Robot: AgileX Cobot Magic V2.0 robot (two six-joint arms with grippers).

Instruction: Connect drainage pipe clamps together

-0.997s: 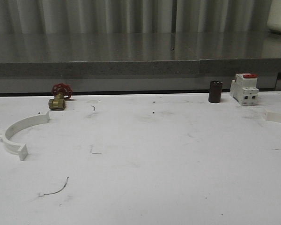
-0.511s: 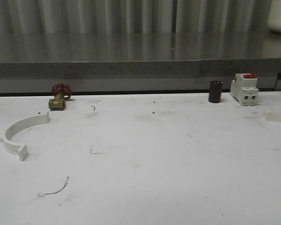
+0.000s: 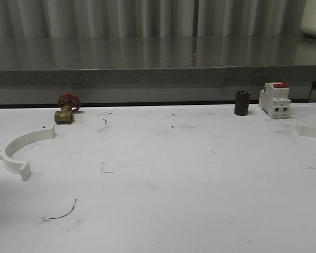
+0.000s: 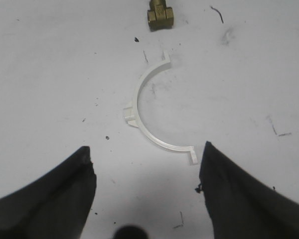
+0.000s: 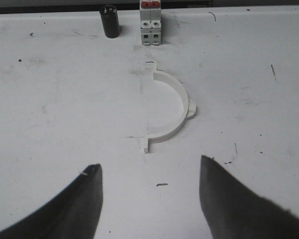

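Observation:
One white half-ring clamp (image 3: 22, 150) lies flat at the table's left side, its open side facing right. In the left wrist view this clamp (image 4: 144, 117) rests just ahead of my left gripper (image 4: 145, 152), which hangs open above the table with nothing between its dark fingers. The other clamp (image 3: 312, 130) lies at the table's far right edge, partly cut off in the front view. It shows whole in the right wrist view as a half-ring (image 5: 170, 112), ahead of my right gripper (image 5: 150, 168), which is open and empty too.
A brass valve with a red handwheel (image 3: 67, 108) stands behind the left clamp. A dark cylinder (image 3: 242, 103) and a white breaker with a red top (image 3: 275, 99) stand at the back right. A grey ledge (image 3: 147, 76) runs behind the white table (image 3: 163, 184).

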